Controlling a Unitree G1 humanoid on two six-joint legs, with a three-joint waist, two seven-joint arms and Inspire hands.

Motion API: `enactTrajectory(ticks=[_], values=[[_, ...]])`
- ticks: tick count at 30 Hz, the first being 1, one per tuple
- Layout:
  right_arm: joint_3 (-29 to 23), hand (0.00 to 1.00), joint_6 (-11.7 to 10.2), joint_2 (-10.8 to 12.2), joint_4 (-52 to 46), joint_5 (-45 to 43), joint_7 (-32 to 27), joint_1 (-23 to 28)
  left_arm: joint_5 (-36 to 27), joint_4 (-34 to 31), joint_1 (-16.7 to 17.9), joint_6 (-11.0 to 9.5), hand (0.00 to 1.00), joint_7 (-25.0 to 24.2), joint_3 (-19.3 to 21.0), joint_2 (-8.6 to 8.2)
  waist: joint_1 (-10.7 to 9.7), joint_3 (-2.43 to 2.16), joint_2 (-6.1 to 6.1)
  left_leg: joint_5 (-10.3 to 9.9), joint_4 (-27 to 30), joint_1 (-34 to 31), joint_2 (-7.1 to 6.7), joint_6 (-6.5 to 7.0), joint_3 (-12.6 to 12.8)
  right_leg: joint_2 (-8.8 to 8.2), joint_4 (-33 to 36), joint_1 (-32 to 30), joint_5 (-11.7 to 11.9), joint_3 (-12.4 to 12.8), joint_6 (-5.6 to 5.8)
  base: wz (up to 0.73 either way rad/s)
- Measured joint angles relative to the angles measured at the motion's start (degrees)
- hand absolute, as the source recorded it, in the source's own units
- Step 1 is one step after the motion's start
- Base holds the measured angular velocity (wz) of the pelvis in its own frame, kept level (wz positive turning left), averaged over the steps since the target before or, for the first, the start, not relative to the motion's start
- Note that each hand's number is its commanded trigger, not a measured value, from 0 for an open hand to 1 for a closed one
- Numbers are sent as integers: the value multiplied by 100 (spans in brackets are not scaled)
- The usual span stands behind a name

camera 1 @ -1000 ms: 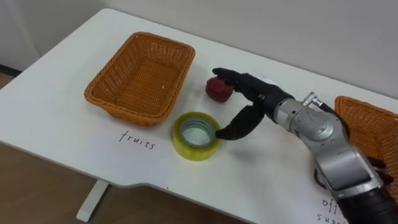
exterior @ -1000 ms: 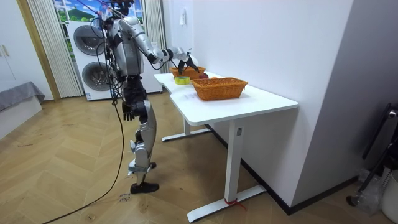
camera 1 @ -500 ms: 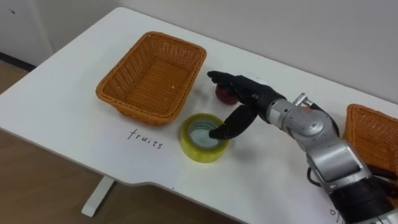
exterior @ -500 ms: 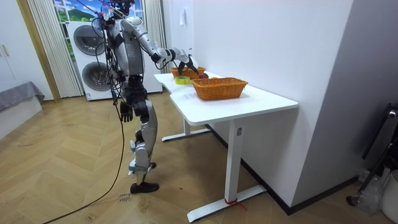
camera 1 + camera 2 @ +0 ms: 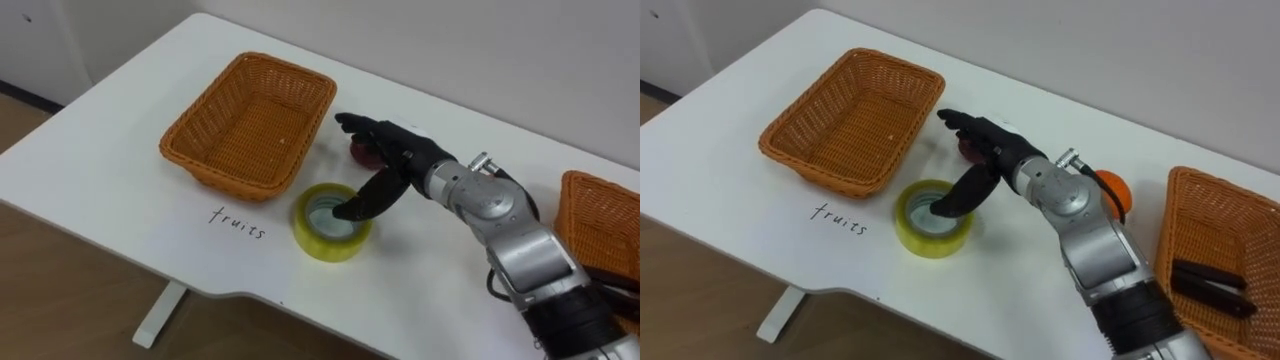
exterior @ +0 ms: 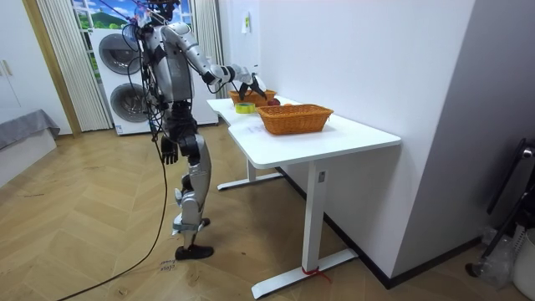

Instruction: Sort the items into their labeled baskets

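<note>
One yellow tape roll [image 5: 322,243] flat on table [image 5: 100,170], just beside fruit basket [image 5: 250,125]. Right hand [image 5: 400,156] spread above, thumb above core, nothing gripped. Tape roll likely light, stiff, smooth: pinch wall, thumb inside. Left hand [image 6: 170,151] hangs at side.

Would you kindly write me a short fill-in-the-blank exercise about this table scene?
1. The right hand has its thumb above the ___ tape roll.
2. The basket on the robot's left is ___.
3. The red fruit lies on the white ___, outside the basket.
Missing words: yellow; empty; table.
</note>
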Motion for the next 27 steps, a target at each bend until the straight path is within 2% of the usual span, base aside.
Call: enactTrajectory(ticks=[7, 10, 14, 19, 27], values=[[9, 0, 5, -1, 252, -27, -53, -208, 0, -6, -13, -1, 0, -23, -1, 3, -1, -1, -2, 3, 0, -20, -3, 1, 0, -3, -1, -26, 0, -15, 0, 0], [48, 0, 5, -1, 315, -187, -55, -341, 0, -6, -25, -4, 0, -19, -1, 13, -8, -4, -5, 3, -1, -29, -4, 1, -31, -11, -1, -21, 0, -148, 0, 5], [189, 0, 2, -2, 627, -267, -53, -520, 1, -5, -44, -8, 0, -10, -9, 14, 3, -6, -9, 5, 4, -14, -9, 5, -48, -19, 0, 2, 0, -200, 0, 3], [272, 0, -14, -1, 652, -354, -25, -536, 7, -13, -43, -13, 0, -3, -9, 13, 37, -6, -9, 7, 33, -23, -15, 7, -72, -29, -1, 13, 0, -307, 1, 1], [373, 0, 3, -1, 717, -512, 121, -537, 11, -61, -65, -10, 0, 7, -220, 25, 48, -4, -5, 8, 50, -60, -23, 5, -135, -26, -1, 23, 0, -310, 1, 2]])
